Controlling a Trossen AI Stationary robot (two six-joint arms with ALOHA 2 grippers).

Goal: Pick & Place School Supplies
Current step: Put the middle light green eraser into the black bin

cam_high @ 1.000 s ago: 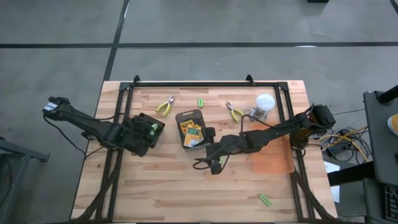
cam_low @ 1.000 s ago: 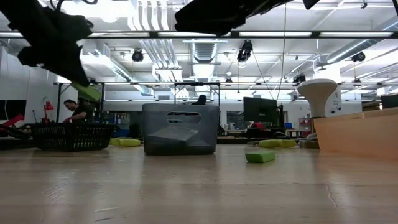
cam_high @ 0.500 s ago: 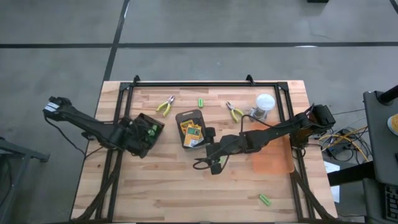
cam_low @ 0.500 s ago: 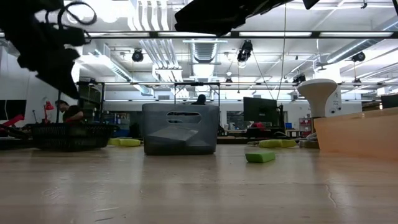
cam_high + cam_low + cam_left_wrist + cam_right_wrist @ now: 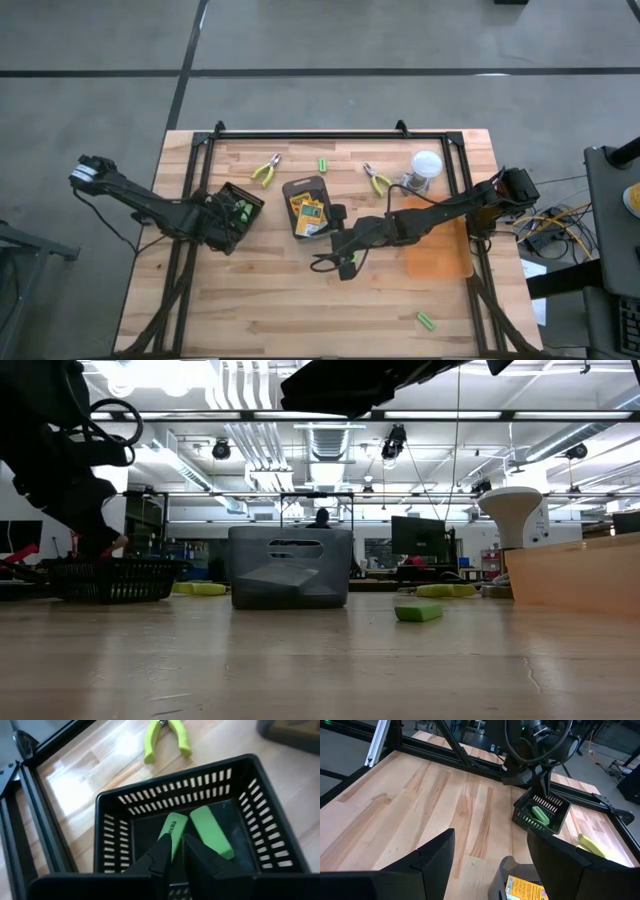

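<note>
My left gripper [image 5: 175, 842] reaches down into a black slotted basket [image 5: 170, 785] at the table's left [image 5: 255, 195]. A bright-green stick lies flat on the basket's floor, beside another one. My right gripper [image 5: 335, 262] hangs open over the table's middle, holding nothing. Just beyond it, yellow-and-green crayon boxes [image 5: 308, 212] lie in a dark grey tray [image 5: 300, 184]. My left gripper's fingertips [image 5: 165, 851] come from above at a slant to the near end of one green stick [image 5: 172, 832]. Whether they touch it, I cannot tell.
Two pliers [image 5: 266, 170] [image 5: 378, 180] and a green stick [image 5: 323, 164] lie along the far side. Another stick [image 5: 427, 321] lies near the front right. A clear jar with a white lid [image 5: 425, 167] stands far right, beside an orange mat [image 5: 438, 250].
My left gripper has sunk into the basket, tipping and rolling a little. Whether the green stick that hung at its fingers a second ago is still between them, I cannot tell. My right arm has kept still.
</note>
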